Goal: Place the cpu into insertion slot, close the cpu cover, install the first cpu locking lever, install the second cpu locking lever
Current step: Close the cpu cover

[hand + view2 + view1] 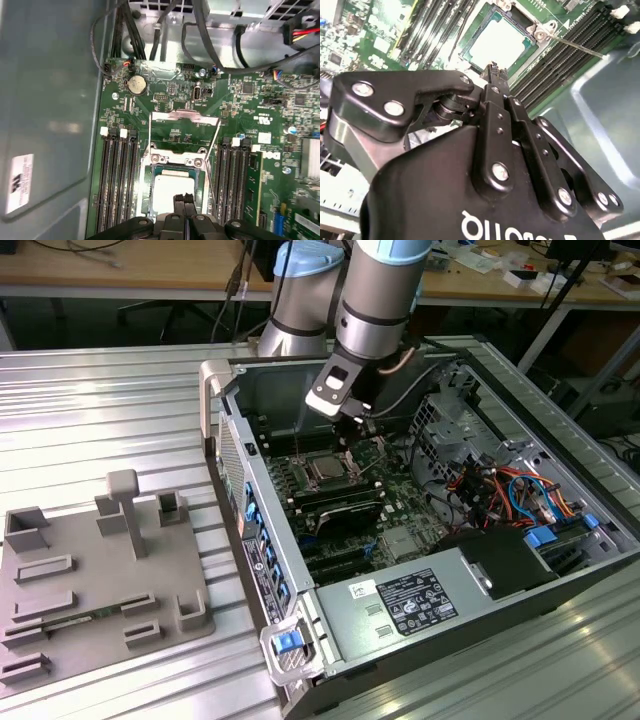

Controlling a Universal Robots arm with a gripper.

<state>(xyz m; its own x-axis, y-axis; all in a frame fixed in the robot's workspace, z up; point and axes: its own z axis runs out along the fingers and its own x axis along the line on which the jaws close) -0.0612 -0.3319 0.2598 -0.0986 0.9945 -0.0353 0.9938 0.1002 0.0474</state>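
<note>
chip (167,187): one edge hidden behind the gripper (184,199) tips in the first wrist view.
gripper (492,70): body cut off by the picture edge in both wrist views.
socket (536,31): far side cut off in the second wrist view.
circuit board (380,35): largely covered there by the gripper's black body.
arm (385,300): upper part cut off in the exterior view.
computer case (232,455): near corner cut off.
grey tray (90,540): clipped at the exterior view's left.
sticker (19,180): print blurred.

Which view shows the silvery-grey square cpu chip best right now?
The first wrist view: the silvery-grey square cpu lies nearly face-on in its silver-rimmed socket. The second wrist view shows it slanted and glare-washed; the exterior view shows it far off.
</note>
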